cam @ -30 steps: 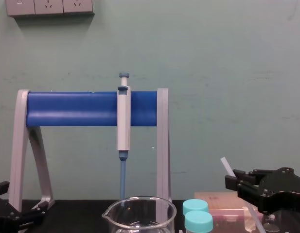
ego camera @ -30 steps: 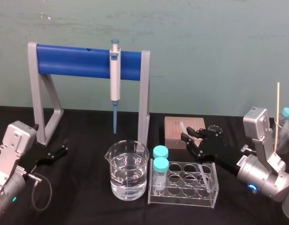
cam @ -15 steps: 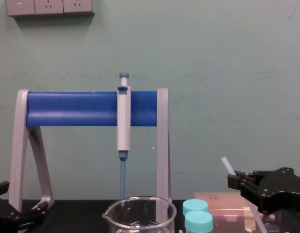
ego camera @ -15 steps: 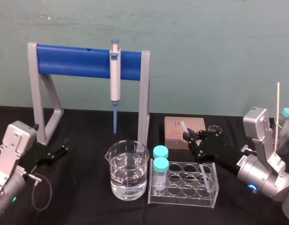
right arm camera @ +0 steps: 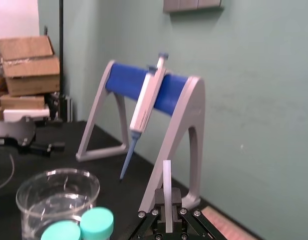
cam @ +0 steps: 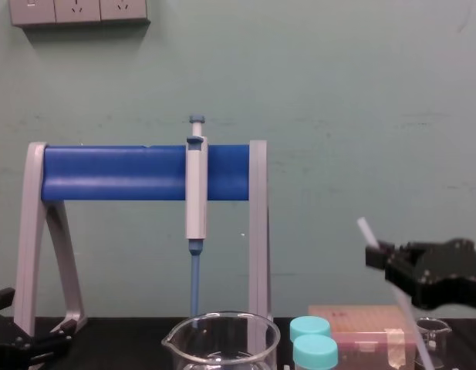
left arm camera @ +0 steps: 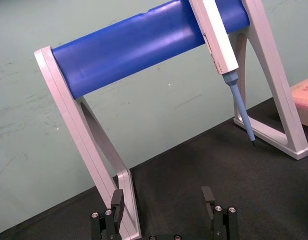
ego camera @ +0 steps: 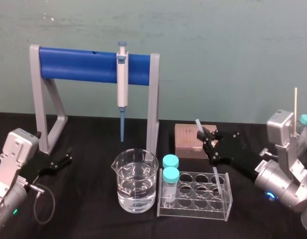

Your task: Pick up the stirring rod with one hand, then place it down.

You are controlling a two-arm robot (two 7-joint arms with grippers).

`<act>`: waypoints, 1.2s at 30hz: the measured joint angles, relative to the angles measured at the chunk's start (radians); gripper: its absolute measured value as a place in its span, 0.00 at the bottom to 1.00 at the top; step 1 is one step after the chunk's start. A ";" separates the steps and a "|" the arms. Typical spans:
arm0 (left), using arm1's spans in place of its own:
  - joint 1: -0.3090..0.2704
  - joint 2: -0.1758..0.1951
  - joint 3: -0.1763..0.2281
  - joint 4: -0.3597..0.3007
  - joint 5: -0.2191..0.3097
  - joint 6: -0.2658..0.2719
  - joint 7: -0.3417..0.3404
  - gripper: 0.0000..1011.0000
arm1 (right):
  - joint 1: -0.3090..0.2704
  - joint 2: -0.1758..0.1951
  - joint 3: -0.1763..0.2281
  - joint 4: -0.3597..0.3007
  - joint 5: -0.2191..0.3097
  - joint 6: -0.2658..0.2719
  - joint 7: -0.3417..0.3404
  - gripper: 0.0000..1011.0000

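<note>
The stirring rod (ego camera: pixel 216 176) is a thin translucent white stick, tilted, with its upper end near the brown box and its lower end over the clear rack. My right gripper (ego camera: pixel 207 137) is shut on its upper part. In the chest view the rod (cam: pixel 411 322) slants down from the right gripper (cam: pixel 378 257), to the bottom edge of the picture. In the right wrist view the rod (right arm camera: pixel 167 185) stands up between the closed fingers. My left gripper (ego camera: pixel 68 158) rests parked at the left, and in its wrist view it (left arm camera: pixel 162 197) stands open with nothing in it.
A grey stand with a blue bar (ego camera: pixel 78 64) holds a pipette (ego camera: pixel 122 82). In front stand a water-filled beaker (ego camera: pixel 135 181), a clear tube rack (ego camera: pixel 195 198) with two teal-capped vials (ego camera: pixel 170 174), and a brown box (ego camera: pixel 188 140). A small glass beaker (cam: pixel 432 331) sits below the right gripper.
My right gripper has finished closing on the rod and has risen, shifting slightly right, carrying the rod up with it. The left arm has not moved.
</note>
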State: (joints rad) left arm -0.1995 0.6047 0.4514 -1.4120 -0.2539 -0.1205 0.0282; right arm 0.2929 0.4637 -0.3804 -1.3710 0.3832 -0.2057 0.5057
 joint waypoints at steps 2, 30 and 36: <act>0.000 0.000 0.000 0.000 0.000 0.000 0.000 0.99 | -0.006 -0.002 0.010 -0.012 -0.001 -0.010 -0.002 0.07; 0.000 0.000 0.000 0.000 0.000 0.000 0.000 0.99 | -0.050 -0.090 0.154 -0.067 -0.043 -0.301 -0.004 0.07; 0.000 0.000 0.000 0.000 0.000 0.000 0.000 0.99 | -0.065 -0.118 0.173 -0.036 -0.046 -0.354 -0.006 0.07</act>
State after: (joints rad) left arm -0.1995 0.6047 0.4514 -1.4120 -0.2539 -0.1205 0.0283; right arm 0.2280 0.3461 -0.2070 -1.4067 0.3370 -0.5601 0.5002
